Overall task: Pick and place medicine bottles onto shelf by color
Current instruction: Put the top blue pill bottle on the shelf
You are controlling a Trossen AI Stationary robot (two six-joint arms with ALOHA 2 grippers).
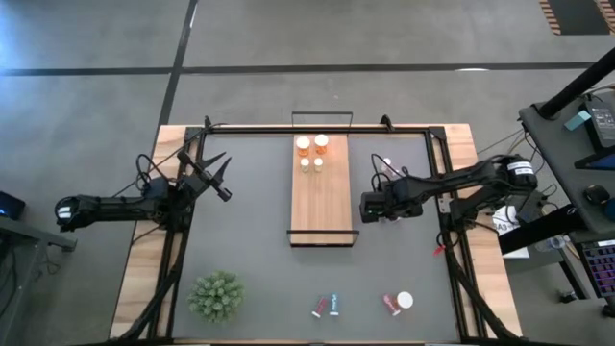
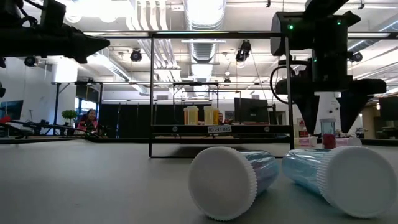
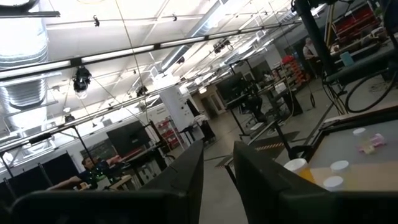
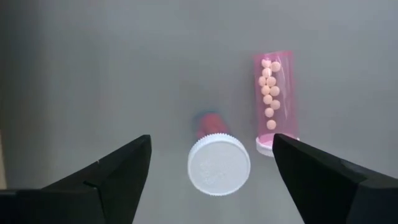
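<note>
1. Two pink bottles near tabletop's right edge, under right gripper, jaws spread wide.
2. Light, rigid, slick plastic; best pinched across ribbed white cap.
3. Left gripper open, empty, near left edge.

Shelf: light wood, black wire frame. Far-end bottles: orange, white caps. Near-edge bottles: teal, ribbed white caps. Right-side bottles: clear pink holding pale pink pills; another pink-red, white cap. Plant: green. Table: grey.
</note>
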